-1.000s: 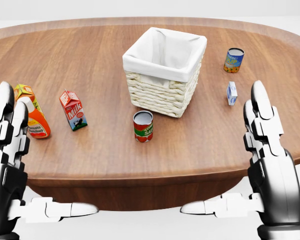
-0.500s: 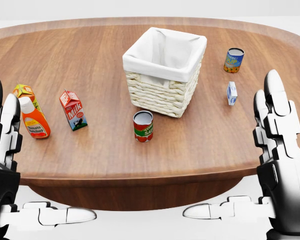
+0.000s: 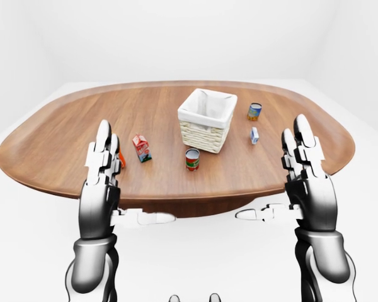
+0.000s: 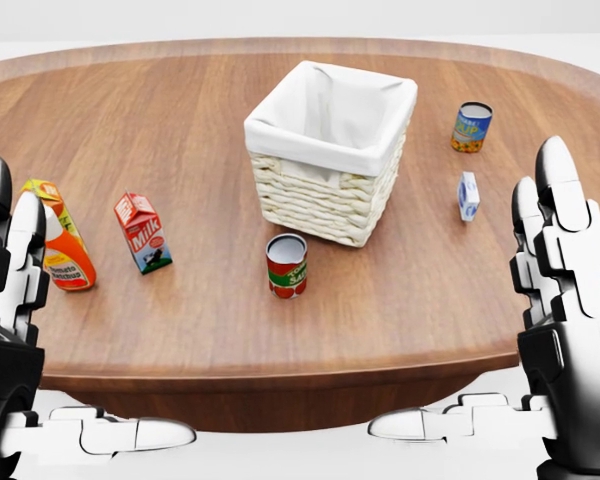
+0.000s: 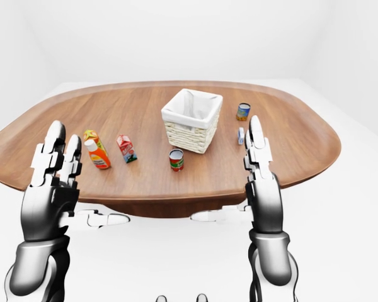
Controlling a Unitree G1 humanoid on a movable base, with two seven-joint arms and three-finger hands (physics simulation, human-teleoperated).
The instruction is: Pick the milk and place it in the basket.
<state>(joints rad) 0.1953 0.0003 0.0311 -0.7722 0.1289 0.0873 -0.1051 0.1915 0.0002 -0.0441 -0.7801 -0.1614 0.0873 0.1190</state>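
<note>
Bright, even light is falling from above; soft shadows are pooling just beside the basket (image 4: pixel 325 150); everything is rendering sharp, without glare or blur.

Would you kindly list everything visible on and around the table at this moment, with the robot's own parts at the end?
milk carton: one, red and white, upright at head view left
ketchup bottle: one, orange-red with white cap, left of the milk carton
juice carton: one, orange and yellow, just behind the ketchup bottle
basket: one, pale wicker with white liner, table centre
tomato can: one, red and green, just below the basket
blue can: one, blue and yellow, upper right
small carton: one, blue and white, right of the basket
table: one, brown wood, oval
left hand: one, black and white, open, raised at left edge
right hand: one, black and white, open, raised at right edge
</note>
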